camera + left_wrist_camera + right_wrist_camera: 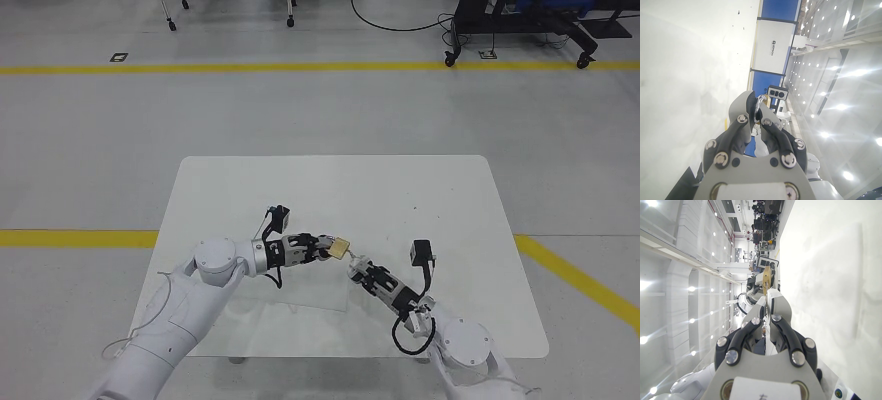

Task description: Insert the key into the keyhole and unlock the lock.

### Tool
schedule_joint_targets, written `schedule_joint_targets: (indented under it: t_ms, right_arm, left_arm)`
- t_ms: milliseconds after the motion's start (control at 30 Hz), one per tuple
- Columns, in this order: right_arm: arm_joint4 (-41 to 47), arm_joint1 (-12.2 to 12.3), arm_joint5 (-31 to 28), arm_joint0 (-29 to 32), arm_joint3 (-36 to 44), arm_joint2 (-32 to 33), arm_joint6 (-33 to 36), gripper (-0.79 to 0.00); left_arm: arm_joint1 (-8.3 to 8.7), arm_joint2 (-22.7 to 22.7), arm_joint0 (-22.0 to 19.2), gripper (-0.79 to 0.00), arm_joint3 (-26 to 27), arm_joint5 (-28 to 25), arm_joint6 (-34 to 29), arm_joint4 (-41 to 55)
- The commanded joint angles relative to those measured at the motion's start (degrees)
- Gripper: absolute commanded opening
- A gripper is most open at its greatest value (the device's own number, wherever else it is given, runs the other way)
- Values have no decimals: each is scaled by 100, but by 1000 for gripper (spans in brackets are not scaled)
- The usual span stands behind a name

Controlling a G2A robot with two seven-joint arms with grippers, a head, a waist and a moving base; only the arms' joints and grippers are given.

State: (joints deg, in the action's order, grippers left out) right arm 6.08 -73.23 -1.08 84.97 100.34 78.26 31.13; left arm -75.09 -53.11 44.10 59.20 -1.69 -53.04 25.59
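Note:
Above the middle of the white table [420, 190], my left gripper [324, 247] holds a small brass padlock [340, 246] in the air. In the left wrist view the left gripper [756, 108] is shut on the padlock's silver shackle [758, 105], with the brass body [767, 100] beyond the fingertips. My right gripper [355, 268] faces it from the near right. In the right wrist view the right gripper [767, 296] is shut on a thin key [766, 301], seen edge-on. Its tip is at the padlock's [766, 277] keyhole end; how deep it sits is hidden.
The table top around the two grippers is bare white, with its rounded edges well away on every side. Yellow floor lines [300, 67] run beyond the far edge, and wheeled carts [520, 30] stand far back.

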Motion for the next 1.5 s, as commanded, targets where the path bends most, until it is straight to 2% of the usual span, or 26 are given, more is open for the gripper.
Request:
schedule_joint_targets:
  t_ms: [0, 200, 467, 733, 833, 1067, 1467]
  right_arm:
    - [1, 4, 5, -6, -2, -7, -9, -785]
    - [56, 43, 102, -16, 14, -14, 371, -785]
    - [208, 146, 189, 79, 86, 227, 1145, -785]
    - [359, 274, 154, 245, 170, 550, 2061, -785]
    - [350, 315, 130, 299, 202, 589, 2333, -785]
    - [273, 366, 137, 329, 237, 571, 2345, -785]
    - [106, 401, 301, 206, 180, 333, 1977, -785]
  left_arm:
    - [0, -7, 9, -785, 16, -1, 7, -29]
    - [7, -52, 20, -785, 33, -3, -29, -87]
    - [79, -204, 19, -785, -148, -219, -501, -221]
    - [109, -274, -28, -785, -426, -151, -1796, 279]
    - [100, -146, -82, -785, -476, -233, -1823, -10]
    - [48, 1, -116, -785, -510, -267, -1598, -149]
    - [-21, 152, -142, -785, -549, -275, -1439, -198]
